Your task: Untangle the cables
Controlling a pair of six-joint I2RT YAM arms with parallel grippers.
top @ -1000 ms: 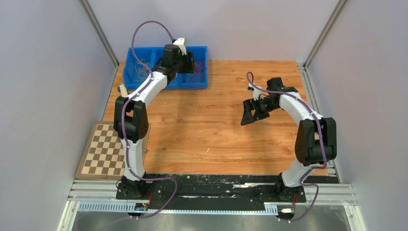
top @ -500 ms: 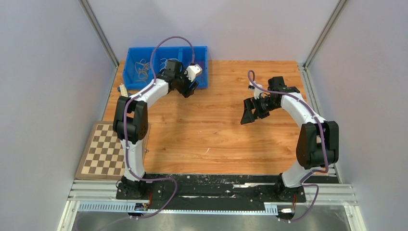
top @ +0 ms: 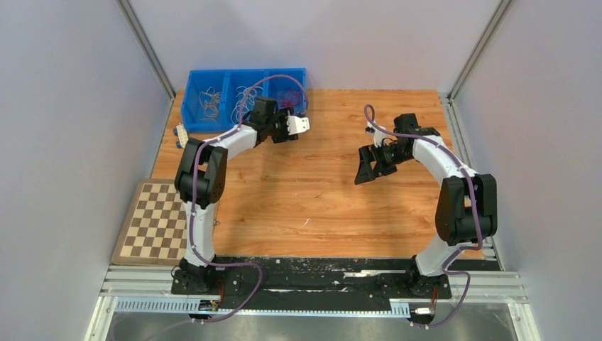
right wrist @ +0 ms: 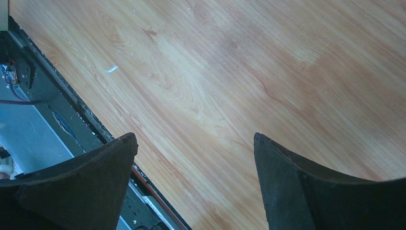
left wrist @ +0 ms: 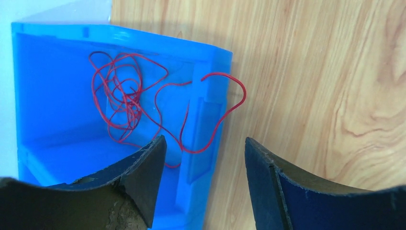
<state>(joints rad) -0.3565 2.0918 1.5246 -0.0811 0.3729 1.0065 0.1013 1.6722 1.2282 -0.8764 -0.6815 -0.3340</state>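
top view: the cables (top: 208, 101) are kept in the bin (top: 202, 125), sorted by compartment; the left gripper (top: 289, 132) is down at the bin's front rim.
left wrist: jaws are released, empty; one red cable (left wrist: 125, 103) is draped over the rim.
right wrist: the right gripper (right wrist: 194, 141) is released, parked over the table (right wrist: 230, 72).

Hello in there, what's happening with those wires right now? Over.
Left claw open, empty, by the blue bin's edge. Right claw open over the table. Red cables tangled in the bin, one loop hanging over its wall. Nothing blocking.
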